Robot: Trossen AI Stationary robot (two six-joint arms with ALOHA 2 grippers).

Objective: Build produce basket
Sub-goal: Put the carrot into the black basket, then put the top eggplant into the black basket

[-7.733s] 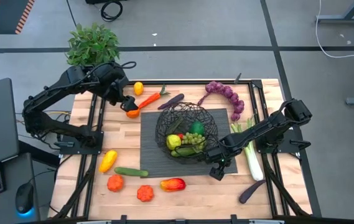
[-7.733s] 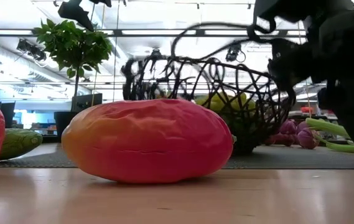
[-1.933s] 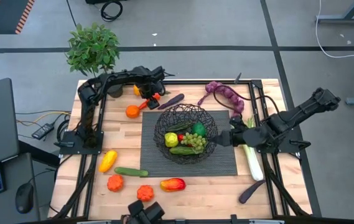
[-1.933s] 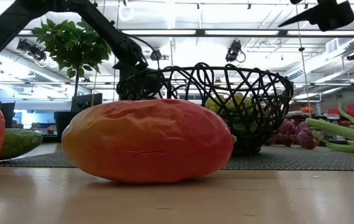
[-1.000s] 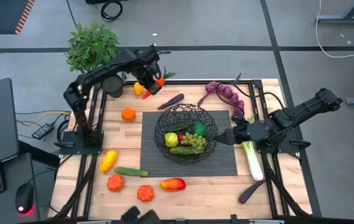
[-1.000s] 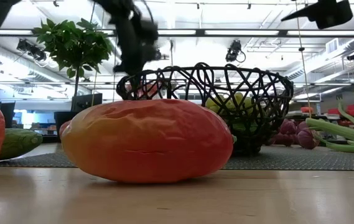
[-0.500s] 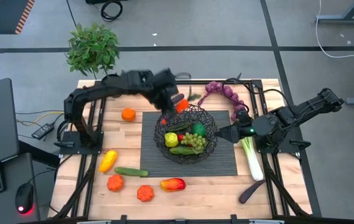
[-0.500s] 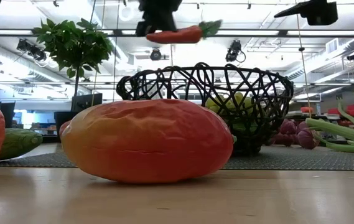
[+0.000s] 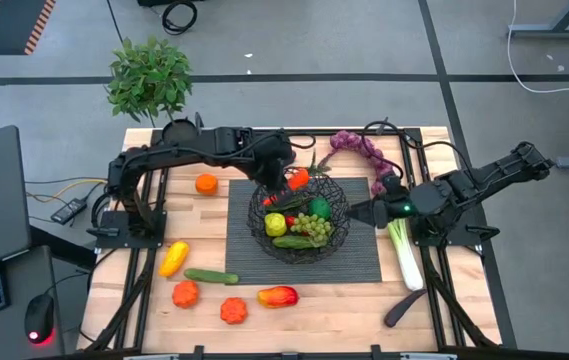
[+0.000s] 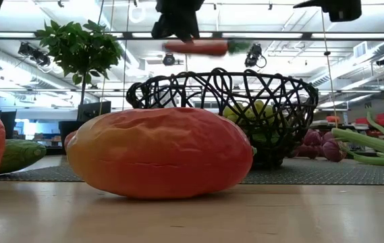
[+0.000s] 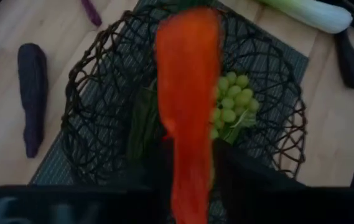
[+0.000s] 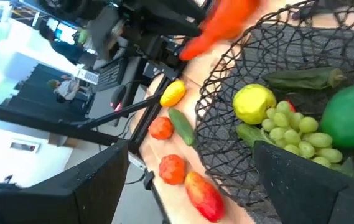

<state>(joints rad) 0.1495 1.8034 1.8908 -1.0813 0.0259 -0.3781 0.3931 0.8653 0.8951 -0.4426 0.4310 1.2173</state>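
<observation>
The left gripper (image 9: pixel 282 178) hung above the basket's (image 9: pixel 264 222) eleven-o'clock rim, its jaws holding the thin end of the orange carrot (image 9: pixel 298 179), which lay level in the air over the bowl. The basket sat on the dark mat at the middle of the surface, holding a lemon (image 9: pixel 276 225) and green grapes (image 9: pixel 312 227). The right gripper (image 9: pixel 362 213) waited at the basket's three-o'clock side, jaws spread wide and empty.
</observation>
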